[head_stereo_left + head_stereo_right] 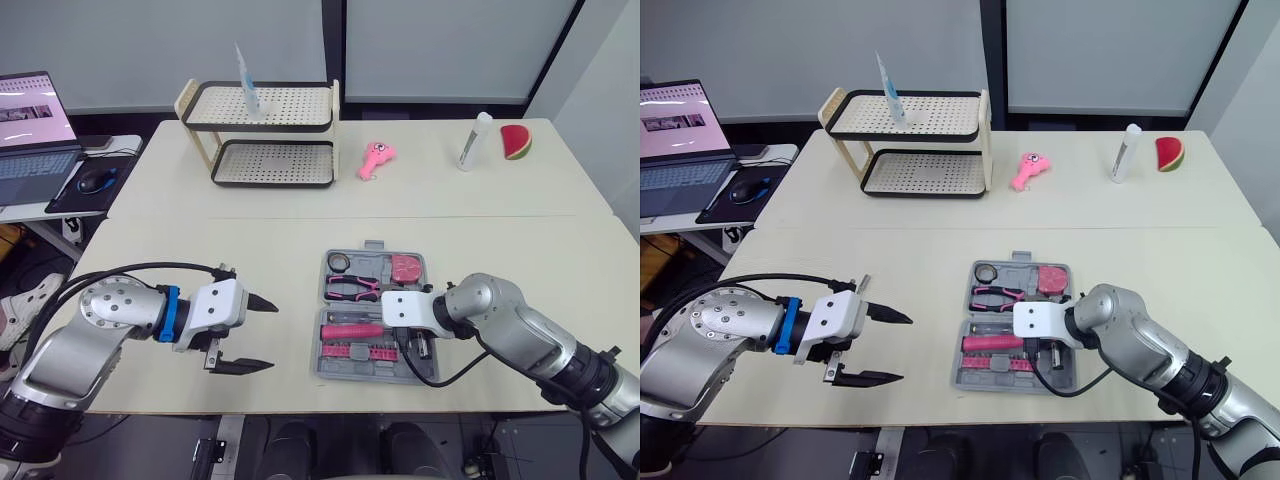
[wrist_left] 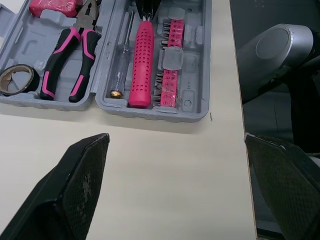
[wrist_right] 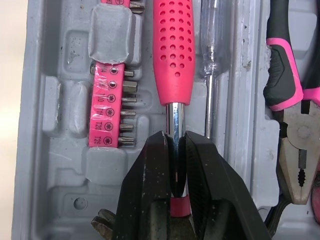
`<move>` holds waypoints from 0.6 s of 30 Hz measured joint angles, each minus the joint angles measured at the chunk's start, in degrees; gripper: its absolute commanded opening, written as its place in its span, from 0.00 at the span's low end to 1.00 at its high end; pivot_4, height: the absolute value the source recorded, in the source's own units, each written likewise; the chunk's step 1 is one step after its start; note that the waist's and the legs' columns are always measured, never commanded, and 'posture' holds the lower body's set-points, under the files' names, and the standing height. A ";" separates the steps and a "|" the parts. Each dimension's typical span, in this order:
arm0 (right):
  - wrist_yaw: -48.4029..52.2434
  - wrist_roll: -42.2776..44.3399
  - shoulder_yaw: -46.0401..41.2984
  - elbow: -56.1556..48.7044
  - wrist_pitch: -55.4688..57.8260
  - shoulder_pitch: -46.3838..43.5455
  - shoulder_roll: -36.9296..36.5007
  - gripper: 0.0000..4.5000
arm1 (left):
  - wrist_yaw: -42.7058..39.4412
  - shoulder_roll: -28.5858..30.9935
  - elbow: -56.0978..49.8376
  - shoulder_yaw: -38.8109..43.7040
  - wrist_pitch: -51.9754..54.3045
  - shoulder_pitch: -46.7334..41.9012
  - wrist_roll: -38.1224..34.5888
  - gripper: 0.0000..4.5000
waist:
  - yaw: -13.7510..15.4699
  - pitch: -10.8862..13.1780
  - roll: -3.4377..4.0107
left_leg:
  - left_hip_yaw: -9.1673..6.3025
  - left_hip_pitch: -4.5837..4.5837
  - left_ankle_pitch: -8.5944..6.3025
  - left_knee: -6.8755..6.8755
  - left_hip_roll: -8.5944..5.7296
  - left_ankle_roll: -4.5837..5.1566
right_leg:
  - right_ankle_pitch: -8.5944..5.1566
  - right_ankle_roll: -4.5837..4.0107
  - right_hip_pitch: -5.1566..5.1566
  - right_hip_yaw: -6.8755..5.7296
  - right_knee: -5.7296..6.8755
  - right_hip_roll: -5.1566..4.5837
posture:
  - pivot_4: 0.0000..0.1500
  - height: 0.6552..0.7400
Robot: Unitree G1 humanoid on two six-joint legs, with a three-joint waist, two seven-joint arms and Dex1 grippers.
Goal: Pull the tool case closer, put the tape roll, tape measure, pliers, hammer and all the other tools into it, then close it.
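Observation:
The grey tool case (image 1: pixel 328 372) lies open near the table's front edge. In it I see a tape roll (image 1: pixel 340 262), pink-handled pliers (image 1: pixel 352 289), a pink tape measure (image 1: pixel 404 267), a clear screwdriver (image 3: pixel 210 75), a strip of bits (image 3: pixel 107 107) and a pink-handled hammer (image 1: pixel 350 331). My right gripper (image 3: pixel 175 137) reaches into the case from the right, shut on the hammer's steel shaft just past the handle. To the left of the case, my left gripper (image 1: pixel 272 337) hangs open over bare table with nothing between its fingers (image 2: pixel 82 172).
A two-tier rack (image 1: pixel 265 130) stands at the back with a thin tool upright on top. A pink toy (image 1: pixel 377 158), a white tube (image 1: pixel 474 142) and a watermelon slice (image 1: pixel 515 141) lie at the back right. A laptop (image 1: pixel 30 125) and mouse (image 1: pixel 95 182) sit on a side desk, left.

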 measured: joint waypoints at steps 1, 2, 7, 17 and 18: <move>-0.05 -0.03 0.00 0.02 0.06 0.01 0.27 0.05 | 0.03 0.00 -0.14 -0.03 0.32 -0.11 0.00 1.00 | 0.00 0.00 0.00 | 0.00 0.00 0.00 0.00 0.00 0.00 | 0.00 0.00 0.00 0.00 0.00 0.00 | 1.00 0.87; -0.05 -0.03 0.00 0.05 0.11 0.02 0.33 0.05 | 0.05 0.00 -0.28 -0.03 0.58 -0.16 0.00 1.00 | -0.01 0.00 0.00 | 0.00 0.00 0.00 0.00 0.00 0.00 | 0.00 0.00 0.00 0.00 0.00 0.00 | 1.00 0.87; 0.13 0.18 -0.07 0.06 -0.02 0.08 0.32 0.31 | 0.08 -0.01 -0.56 -0.03 0.90 -0.19 0.00 1.00 | -0.01 0.00 0.00 | 0.00 0.00 0.00 0.02 0.00 0.00 | 0.00 0.00 0.00 0.00 0.02 0.00 | 1.00 0.87; 2.99 7.56 -8.40 -5.13 1.17 -0.67 0.26 0.37 | 0.64 -0.07 -1.11 -0.04 1.73 -0.56 -0.01 1.00 | 0.00 0.00 -0.01 | -0.01 0.01 0.00 0.04 0.01 0.00 | 0.00 0.00 0.00 0.00 0.08 0.00 | 1.00 0.87; 3.12 8.38 -9.02 -5.43 1.31 -0.80 0.55 0.34 | 0.72 -0.07 -1.12 -0.04 1.84 -0.56 -0.02 1.00 | 0.01 0.00 -0.01 | -0.01 0.01 0.00 0.04 0.00 0.00 | 0.00 0.00 0.00 0.00 0.09 0.00 | 1.00 0.87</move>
